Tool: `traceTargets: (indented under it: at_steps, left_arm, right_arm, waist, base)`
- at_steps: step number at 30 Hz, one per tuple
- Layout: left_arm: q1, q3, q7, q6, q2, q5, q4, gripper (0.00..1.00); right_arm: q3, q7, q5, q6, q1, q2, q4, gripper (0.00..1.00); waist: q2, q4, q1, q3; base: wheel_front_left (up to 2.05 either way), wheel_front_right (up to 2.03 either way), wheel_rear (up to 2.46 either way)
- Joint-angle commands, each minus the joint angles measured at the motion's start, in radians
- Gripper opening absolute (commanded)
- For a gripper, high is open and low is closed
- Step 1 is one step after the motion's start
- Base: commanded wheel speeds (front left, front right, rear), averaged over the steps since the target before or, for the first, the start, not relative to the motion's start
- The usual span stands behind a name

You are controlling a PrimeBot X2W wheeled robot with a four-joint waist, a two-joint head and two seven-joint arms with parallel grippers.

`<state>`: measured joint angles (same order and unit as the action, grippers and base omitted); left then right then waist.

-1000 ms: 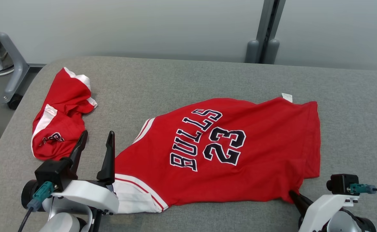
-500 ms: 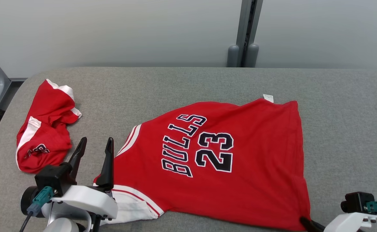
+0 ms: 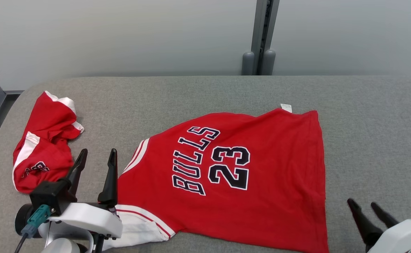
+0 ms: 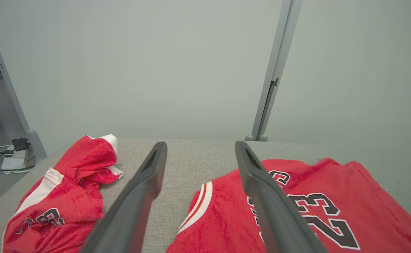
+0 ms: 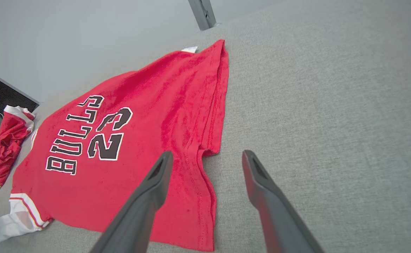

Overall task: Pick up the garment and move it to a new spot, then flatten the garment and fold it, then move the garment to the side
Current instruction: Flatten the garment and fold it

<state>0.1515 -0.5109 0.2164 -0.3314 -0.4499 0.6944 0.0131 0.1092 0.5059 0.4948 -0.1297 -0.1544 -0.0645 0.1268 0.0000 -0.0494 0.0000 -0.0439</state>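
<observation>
The garment (image 3: 279,168) is a red jersey with "BULLS 23" in black. It lies spread on the grey table (image 3: 377,123), with its white-trimmed end (image 3: 138,228) at the near left. My left gripper (image 3: 98,151) is open beside that end, and its right finger stands over the jersey's edge. Between the fingers of this left gripper (image 4: 201,144) in the wrist view there is bare table, with the jersey (image 4: 226,218) to the right. My right gripper (image 3: 362,202) is open and empty just right of the jersey's near right corner. In its wrist view the right gripper (image 5: 207,154) straddles the hem of the jersey (image 5: 163,105).
A second red and white garment (image 3: 43,140) lies crumpled at the table's left end, left of my left gripper, seen too as the crumpled garment (image 4: 75,182). A grey post (image 3: 259,35) stands behind the table against the pale wall. Bare table stretches to the right.
My right gripper has opened, let go of the jersey's near right corner and come off the cloth to the right. The head camera has shifted. The left gripper has stayed open.
</observation>
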Motion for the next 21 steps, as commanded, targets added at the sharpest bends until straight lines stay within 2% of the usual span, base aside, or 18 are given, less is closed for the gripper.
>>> traceTargets:
  at_steps: [1, 11, 14, 21]
  left_arm:
    - [-0.007, 0.008, 0.008, -0.004, -0.004, -0.005, -0.005, 1.0]
    - [-0.022, 0.012, 0.025, -0.018, -0.006, -0.03, -0.009, 1.0]
    - [-0.031, 0.013, 0.032, -0.01, -0.004, -0.037, -0.003, 1.0]
    - [-0.067, 0.04, 0.047, 0.01, 0.013, -0.047, 0.011, 1.0]
  right_arm:
    - [0.014, -0.038, -0.01, -0.002, 0.017, -0.009, 0.019, 1.0]
    - [0.013, -0.385, -0.071, -0.002, 0.08, -0.027, 0.061, 1.0]
    - [-0.003, -0.47, -0.081, -0.002, 0.086, -0.031, 0.053, 1.0]
    - [-0.028, -0.587, -0.118, -0.002, 0.059, -0.048, 0.016, 1.0]
  waist:
    - [0.0, 0.004, 0.0, 0.004]
    - [0.0, 0.024, 0.0, 0.026]
    - [0.0, 0.024, 0.0, 0.031]
    - [0.0, 0.021, 0.0, 0.043]
  base:
    - [0.0, 0.0, 0.0]
    - [0.0, 0.0, 0.0]
    - [0.0, 0.0, 0.0]
    - [0.0, 0.0, 0.0]
